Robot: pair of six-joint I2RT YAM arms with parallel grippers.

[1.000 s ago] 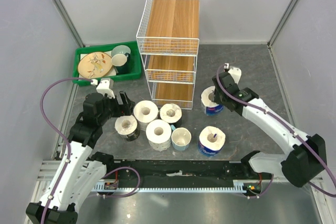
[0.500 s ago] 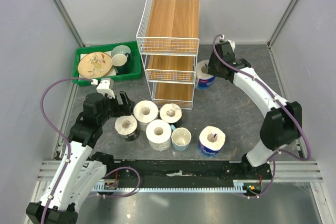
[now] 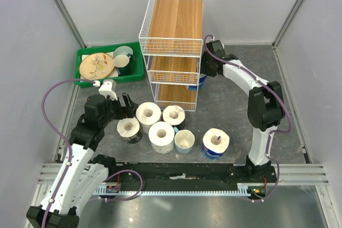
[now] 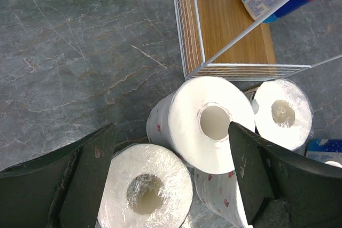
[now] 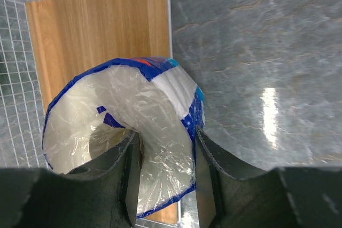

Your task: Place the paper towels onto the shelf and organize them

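Observation:
The shelf (image 3: 173, 25) stands at the back middle. My right gripper (image 3: 204, 72) is shut on a blue-wrapped paper towel roll (image 3: 195, 84), one finger in its core, and holds it at the shelf's right side over a lower wooden board (image 5: 96, 30). The right wrist view shows this roll (image 5: 144, 110) between my fingers (image 5: 163, 180). My left gripper (image 3: 125, 105) is open and empty above the rolls on the table: two white ones (image 3: 148, 114) (image 3: 161, 136), a wrapped one (image 3: 173, 115), a dark-wrapped one (image 3: 129, 129) and a second blue-wrapped one (image 3: 215, 142). In the left wrist view the gripper (image 4: 171, 180) hovers over a film-wrapped roll (image 4: 147, 190).
A pale blue cup (image 3: 184, 140) stands among the rolls. A green tray (image 3: 85, 57) with a plate and a cup sits left of the shelf. Grey walls close in the left, back and right sides.
My right arm has carried the blue-wrapped roll from the table right of the shelf, back and leftward, to the shelf's right side. The left arm has not moved.

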